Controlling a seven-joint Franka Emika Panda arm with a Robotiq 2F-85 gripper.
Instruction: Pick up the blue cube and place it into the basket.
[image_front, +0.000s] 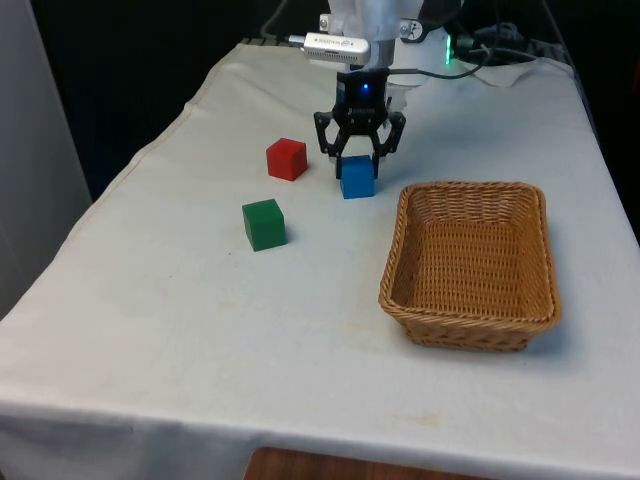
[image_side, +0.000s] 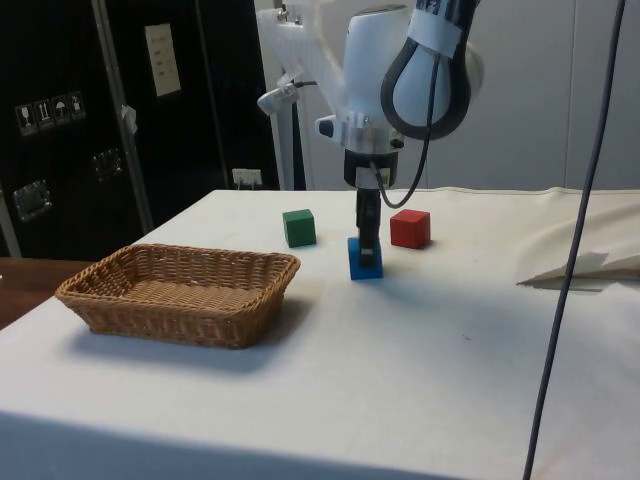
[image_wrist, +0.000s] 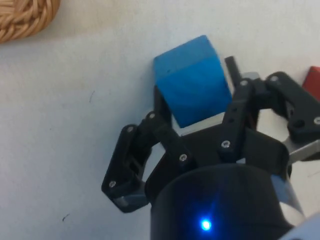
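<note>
- The green cube (image_front: 264, 223) sits furthest toward the front view's left on the counter (image_front: 200, 340), the red cube (image_front: 286, 158) behind it.
- The gripper (image_front: 358, 156) stands over the blue cube (image_front: 357, 177), fingers (image_wrist: 161, 105) pressed against its sides; the cube rests on the counter.
- The basket (image_front: 470, 320) sits on the front view's right.

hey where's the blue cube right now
The blue cube sits on the cloth between the gripper fingers, with the red cube toward the front view's left and the basket toward its right.
</note>
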